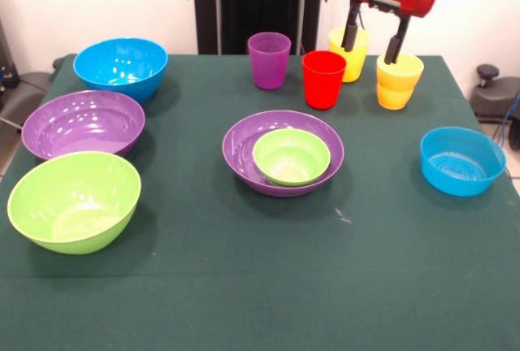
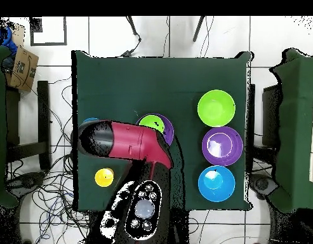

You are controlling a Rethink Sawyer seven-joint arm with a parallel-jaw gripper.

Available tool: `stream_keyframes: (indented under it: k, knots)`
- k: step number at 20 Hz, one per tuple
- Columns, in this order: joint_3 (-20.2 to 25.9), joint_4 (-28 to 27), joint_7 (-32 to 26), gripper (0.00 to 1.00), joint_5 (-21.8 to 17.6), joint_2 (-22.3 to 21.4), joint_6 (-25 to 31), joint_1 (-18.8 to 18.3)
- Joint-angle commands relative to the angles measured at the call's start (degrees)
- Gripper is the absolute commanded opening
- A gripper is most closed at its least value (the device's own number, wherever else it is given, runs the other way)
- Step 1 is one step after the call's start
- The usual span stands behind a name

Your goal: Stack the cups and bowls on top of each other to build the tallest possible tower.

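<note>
My gripper [image 1: 373, 49] hangs open and empty at the far right of the table. One finger is in front of the rear yellow cup [image 1: 355, 62]. The other is well higher than the rim of the nearer yellow cup [image 1: 400, 84]; one yellow cup also shows in the overhead view [image 2: 105, 177]. A red cup [image 1: 323, 80] and a purple cup [image 1: 269, 59] stand upright to their left. In the middle, a small green bowl [image 1: 291, 157] sits inside a large purple bowl [image 1: 244, 146]. In the overhead view my arm [image 2: 130, 143] partly covers that pair [image 2: 156, 122] and hides the gripper.
On the green table [image 1: 244, 286], a large blue bowl [image 1: 120, 67], a second large purple bowl [image 1: 83, 123] and a large lime green bowl [image 1: 75, 199] stand in a column at the left. A small blue bowl [image 1: 461, 161] sits at the right edge.
</note>
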Motion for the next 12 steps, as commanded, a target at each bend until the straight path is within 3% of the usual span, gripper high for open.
stream_keyframes:
  k: [1, 7, 12]
  knots:
    - [5.92, 1.02, 6.09, 1.0, 0.72, 5.52, -2.31, -2.41]
    - [6.0, 3.44, 6.45, 1.0, 0.55, 5.67, -4.92, -3.52]
    - [5.18, 5.23, 7.07, 1.0, 0.52, 4.05, -3.73, -3.17]
